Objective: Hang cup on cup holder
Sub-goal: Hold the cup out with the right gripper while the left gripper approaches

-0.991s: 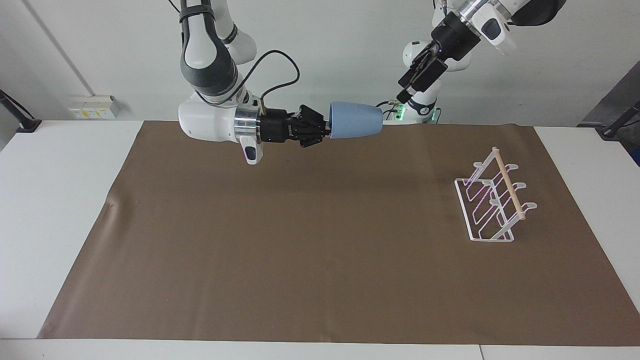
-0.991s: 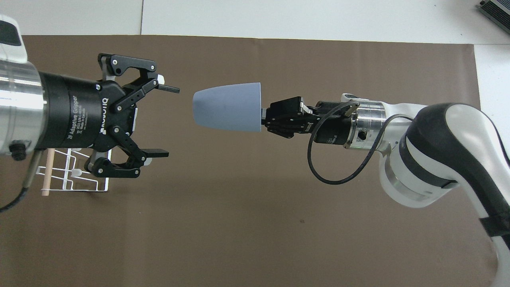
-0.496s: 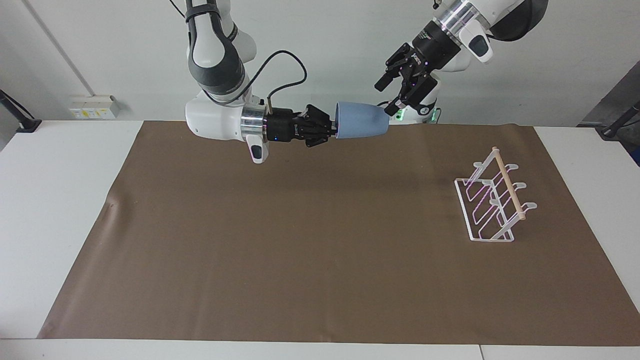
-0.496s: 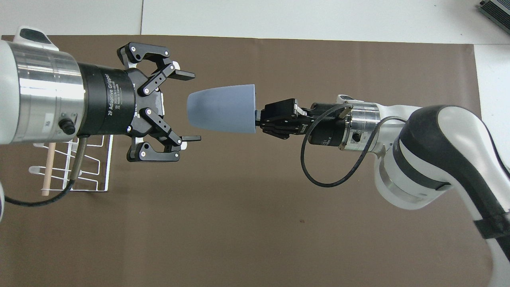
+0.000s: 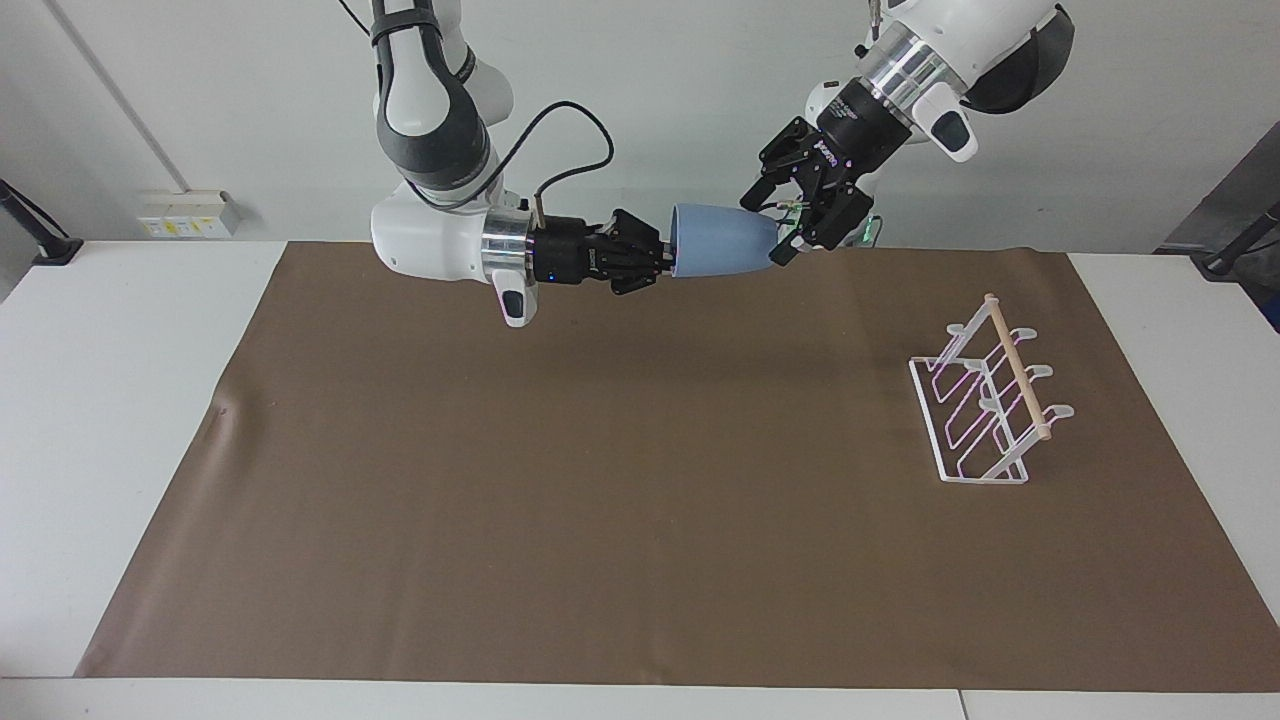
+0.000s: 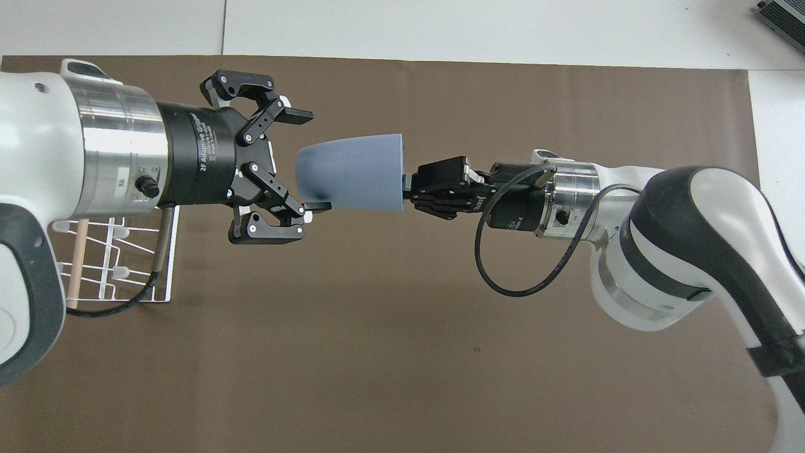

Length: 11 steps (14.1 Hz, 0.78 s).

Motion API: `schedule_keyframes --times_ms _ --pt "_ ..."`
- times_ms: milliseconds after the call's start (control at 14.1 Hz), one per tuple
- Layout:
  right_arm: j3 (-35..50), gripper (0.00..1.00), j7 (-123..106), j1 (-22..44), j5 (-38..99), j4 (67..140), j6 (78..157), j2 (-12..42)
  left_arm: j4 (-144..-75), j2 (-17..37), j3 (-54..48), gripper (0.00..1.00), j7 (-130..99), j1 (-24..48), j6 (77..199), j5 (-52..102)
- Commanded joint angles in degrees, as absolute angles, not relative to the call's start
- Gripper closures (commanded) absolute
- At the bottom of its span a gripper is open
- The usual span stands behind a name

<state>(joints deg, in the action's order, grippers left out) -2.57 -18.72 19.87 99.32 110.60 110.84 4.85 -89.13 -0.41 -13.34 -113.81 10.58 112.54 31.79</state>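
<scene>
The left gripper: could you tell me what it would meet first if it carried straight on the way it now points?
Most likely the cup's narrow base. The left gripper is open, its fingers straddling that end, while the right gripper holds the rim end level in the air. Contact cannot be confirmed.

White table under a brown mat, one rack on it

A flat white table (image 5: 130, 420) carries a large rectangular brown mat (image 5: 640, 500) that covers most of its top, leaving bare white strips along the edges at both arms' ends. A small slanted white cup holder (image 5: 985, 400), with pink-purple edged prongs and a light wooden dowel across its top, stands on the mat near the table edge at the left arm's end.
</scene>
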Motion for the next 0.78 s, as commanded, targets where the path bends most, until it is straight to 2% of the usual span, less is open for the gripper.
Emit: schedule_keyframes --times_ms 0,283,425,496,708 --pt "-2.3 1.0 -21.3 19.6 101.2 112.4 110.9 3.4 -91.1 -0.9 -12.7 0.0 -114.9 13.3 115.4 29.6" --pt "-2.3 1.0 -21.3 19.5 101.2 112.4 110.8 3.4 -91.1 -0.9 -12.8 0.02 -115.0 13.6 115.8 29.2" --pt "-2.3 1.0 -21.3 19.5 101.2 112.4 110.8 3.4 -91.2 -0.9 -12.9 0.81 -114.5 13.7 116.4 29.0" --pt "-2.3 1.0 -21.4 19.5 101.1 112.4 110.8 3.4 -91.1 -0.9 -12.9 1.0 -114.2 13.9 116.2 28.5" --pt "-2.3 1.0 -21.3 19.4 101.1 112.4 110.7 3.4 -91.1 -0.9 -12.9 1.0 -114.6 14.4 116.2 26.5"
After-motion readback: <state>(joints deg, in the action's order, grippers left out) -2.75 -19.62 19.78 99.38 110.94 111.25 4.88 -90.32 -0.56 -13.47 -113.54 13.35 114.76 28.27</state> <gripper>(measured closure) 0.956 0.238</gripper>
